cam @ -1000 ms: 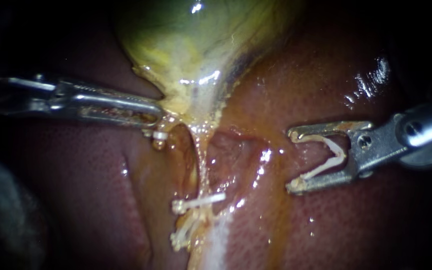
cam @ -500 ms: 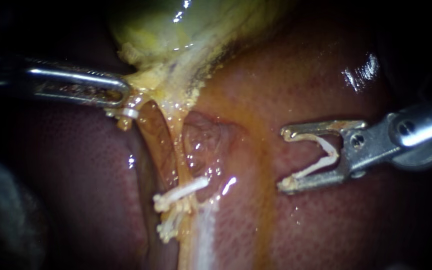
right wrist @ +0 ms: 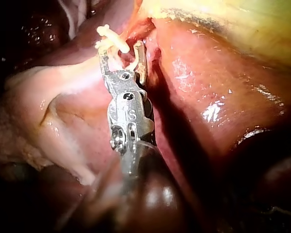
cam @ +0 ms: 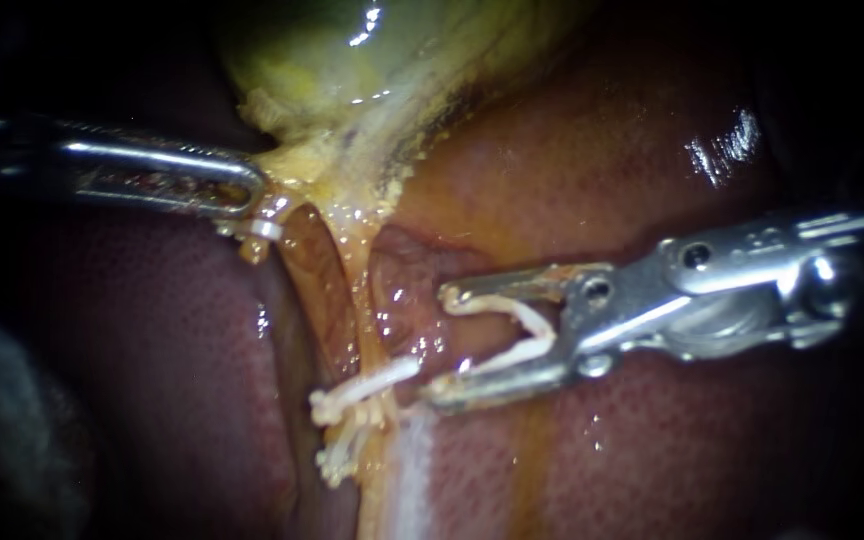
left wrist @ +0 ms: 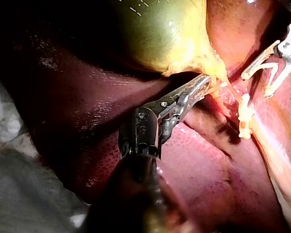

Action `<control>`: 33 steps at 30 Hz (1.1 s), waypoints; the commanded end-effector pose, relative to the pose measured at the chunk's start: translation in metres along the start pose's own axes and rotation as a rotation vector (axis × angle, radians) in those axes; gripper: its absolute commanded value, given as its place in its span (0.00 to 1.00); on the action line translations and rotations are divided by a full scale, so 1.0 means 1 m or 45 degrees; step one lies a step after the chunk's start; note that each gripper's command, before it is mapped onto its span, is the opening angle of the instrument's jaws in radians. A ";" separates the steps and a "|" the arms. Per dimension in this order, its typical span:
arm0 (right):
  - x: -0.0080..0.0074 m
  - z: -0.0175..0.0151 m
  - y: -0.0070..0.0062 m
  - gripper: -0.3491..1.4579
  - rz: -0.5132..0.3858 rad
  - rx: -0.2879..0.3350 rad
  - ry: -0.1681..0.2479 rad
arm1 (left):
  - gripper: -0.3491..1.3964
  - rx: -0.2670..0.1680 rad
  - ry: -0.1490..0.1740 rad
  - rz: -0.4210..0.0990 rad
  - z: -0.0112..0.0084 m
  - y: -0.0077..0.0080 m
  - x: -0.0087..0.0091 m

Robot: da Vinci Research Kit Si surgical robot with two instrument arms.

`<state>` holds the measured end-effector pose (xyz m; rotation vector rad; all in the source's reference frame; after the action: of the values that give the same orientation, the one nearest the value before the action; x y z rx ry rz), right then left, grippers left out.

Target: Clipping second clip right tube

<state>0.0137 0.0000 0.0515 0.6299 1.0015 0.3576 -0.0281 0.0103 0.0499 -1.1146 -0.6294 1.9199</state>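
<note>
right end effector point(cam: 440, 345) spread wide, holding an open white clip point(cam: 524, 330) between both jaws, tips just beside the tube point(cam: 360, 305), not around it, left end effector point(cam: 250, 198) clamped on gallbladder point(cam: 352, 60) neck

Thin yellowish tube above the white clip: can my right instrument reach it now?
Probably yes. The right instrument, carrying a white open clip, sits just beside the thin yellowish tube, with only bare liver between; nothing blocks it.

Left instrument point(cam: 252, 193) & right instrument point(cam: 442, 346) shiny metal; clip point(cam: 548, 325) matt plastic; liver point(cam: 652, 150), gallbladder point(cam: 352, 60) wet, glossy.
</note>
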 end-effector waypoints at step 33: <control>0.0008 0.0063 -0.0027 0.42 0.207 0.422 0.269 | 0.00 0.005 0.002 -0.001 0.0004 0.0002 -0.0001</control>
<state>0.0196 -0.0038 0.0516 0.9923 1.2294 0.4110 -0.0285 0.0101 0.0499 -1.1131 -0.6242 1.9186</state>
